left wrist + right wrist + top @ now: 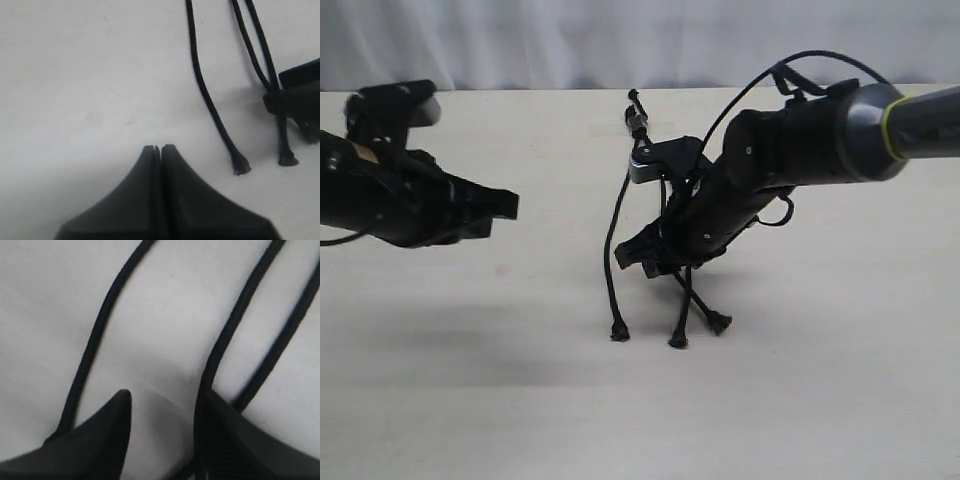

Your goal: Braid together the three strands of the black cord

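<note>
Three strands (610, 250) lie lengthwise on the surface (470, 390) under my right end effector (162, 400) (the nearer arm), its fingers spread and clamping nothing. My left end effector (158, 149) hangs well aside, shut and empty.

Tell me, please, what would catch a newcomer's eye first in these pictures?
The right gripper stands open, low over the three strands in the middle of the table. Their flared tips fan out toward the camera. The left gripper hangs shut, well apart on the left.
</note>
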